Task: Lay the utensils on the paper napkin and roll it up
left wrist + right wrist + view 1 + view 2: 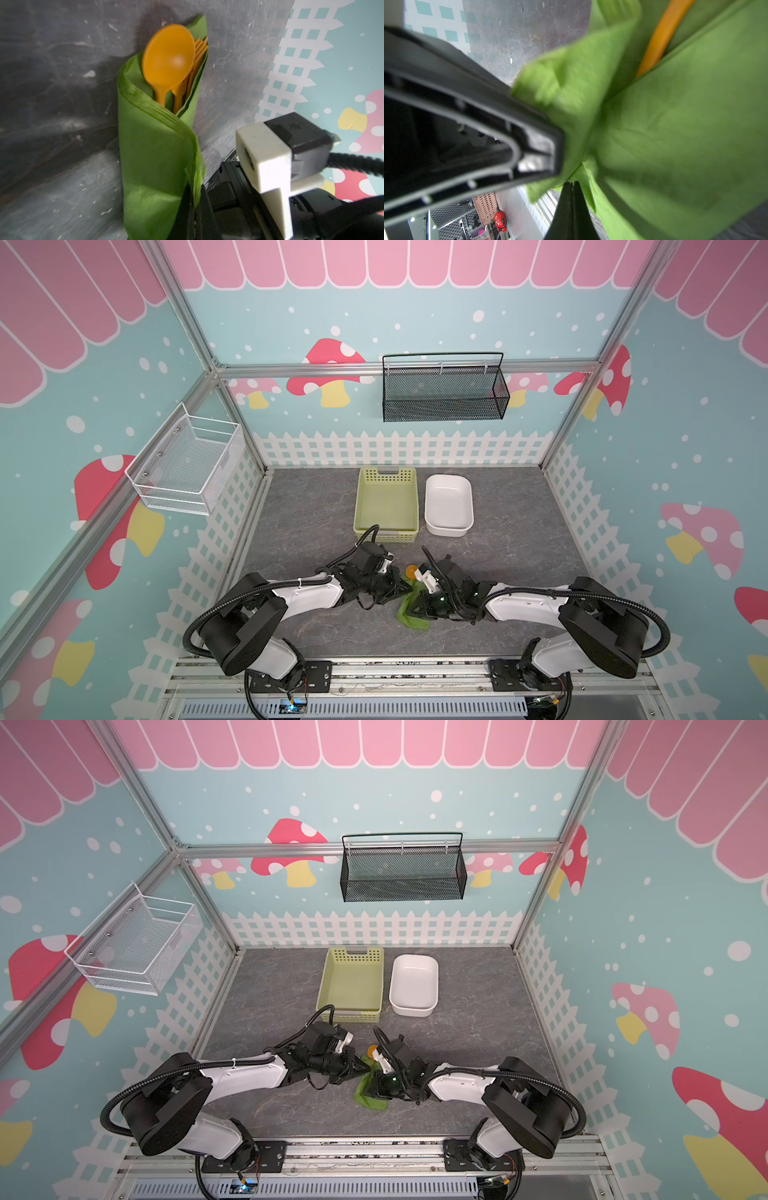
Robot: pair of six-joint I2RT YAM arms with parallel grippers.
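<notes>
Grey stone-patterned table floors the booth in both top views. Near the middle of its front edge you have the green paper napkin wrapped into a loose roll, and the left gripper and right gripper meet on it. The orange spoon pokes out of the roll's far end. By the back edge, a yellow-green basket and a white dish stand side by side, well apart from the roll.

From the left wrist, you see the spoon's bowl and the fork tines behind it sticking out of the napkin's open end. The left gripper's fingers are clenched on the napkin's edge.

From the right wrist, your right gripper is pinched tight on a fold of the napkin. An orange handle shows inside the wrap.
</notes>
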